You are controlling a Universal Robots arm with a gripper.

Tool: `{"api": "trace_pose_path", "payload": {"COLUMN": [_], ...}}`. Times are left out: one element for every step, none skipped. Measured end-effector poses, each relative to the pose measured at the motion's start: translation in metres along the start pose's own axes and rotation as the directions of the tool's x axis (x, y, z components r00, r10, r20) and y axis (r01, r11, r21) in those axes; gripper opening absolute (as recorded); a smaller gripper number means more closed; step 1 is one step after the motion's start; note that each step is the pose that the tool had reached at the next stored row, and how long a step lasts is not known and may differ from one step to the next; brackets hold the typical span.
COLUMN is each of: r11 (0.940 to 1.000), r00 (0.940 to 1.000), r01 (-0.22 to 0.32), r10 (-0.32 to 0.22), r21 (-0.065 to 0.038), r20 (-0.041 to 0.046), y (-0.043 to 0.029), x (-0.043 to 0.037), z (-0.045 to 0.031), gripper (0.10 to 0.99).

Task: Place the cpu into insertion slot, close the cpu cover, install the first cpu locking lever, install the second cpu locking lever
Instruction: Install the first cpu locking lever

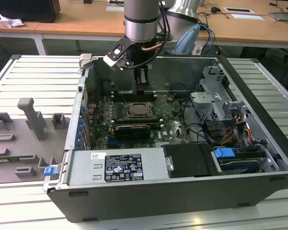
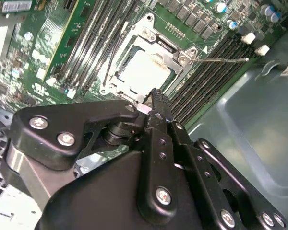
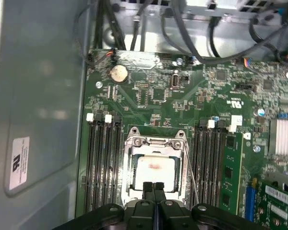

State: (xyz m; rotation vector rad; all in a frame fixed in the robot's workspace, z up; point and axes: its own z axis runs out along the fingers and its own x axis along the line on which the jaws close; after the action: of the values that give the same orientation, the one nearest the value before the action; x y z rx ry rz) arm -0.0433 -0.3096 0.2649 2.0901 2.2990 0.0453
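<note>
The arm hangs upright inside the open computer case [image 1: 134,203], with the gripper [image 3: 153,187] low at the cpu cover's [image 3: 155,142] edge. The jaws are pressed together and empty. The cpu [image 3: 155,167] lies seated, and the cover is flat around it.

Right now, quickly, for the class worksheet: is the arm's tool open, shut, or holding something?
The tool: shut, fingertips pressed together, nothing held between them, poised over the cpu.

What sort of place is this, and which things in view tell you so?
Probably a robotics lab or test workshop: a robot arm reaches into an open computer case on a slatted metal bench, with wooden desks behind.
</note>
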Motion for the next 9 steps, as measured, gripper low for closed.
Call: {"api": "trace_pose_path", "payload": {"r11": [0.9994, 0.9962, 0.9929, 0.9912, 0.9892, 0.9866, 0.9839, 0.9805, 0.9772], "r00": [0.9994, 0.9962, 0.9929, 0.9912, 0.9892, 0.9865, 0.9839, 0.9804, 0.9772], "r01": [0.035, 0.088, 0.119, 0.132, 0.147, 0.163, 0.179, 0.197, 0.212], "r10": [-0.035, -0.088, -0.119, -0.132, -0.147, -0.163, -0.179, -0.197, -0.212], "r21": [0.0, -0.001, -0.001, -0.001, -0.001, -0.002, -0.002, -0.002, -0.002], "r20": [-0.0015, -0.0039, -0.0052, -0.0058, -0.0064, -0.0072, -0.0078, -0.0086, -0.0093], "y": [0.0, 0.0, 0.0, 0.0, 0.0, 0.0, 0.0, 0.0, 0.0], "x": [0.0, 0.0, 0.0, 0.0, 0.0, 0.0, 0.0, 0.0, 0.0], "z": [0.0, 0.0, 0.0, 0.0, 0.0, 0.0, 0.0, 0.0, 0.0], "gripper": [0.106, 0.106, 0.106, 0.106, 0.106, 0.106, 0.106, 0.106, 0.106]}}
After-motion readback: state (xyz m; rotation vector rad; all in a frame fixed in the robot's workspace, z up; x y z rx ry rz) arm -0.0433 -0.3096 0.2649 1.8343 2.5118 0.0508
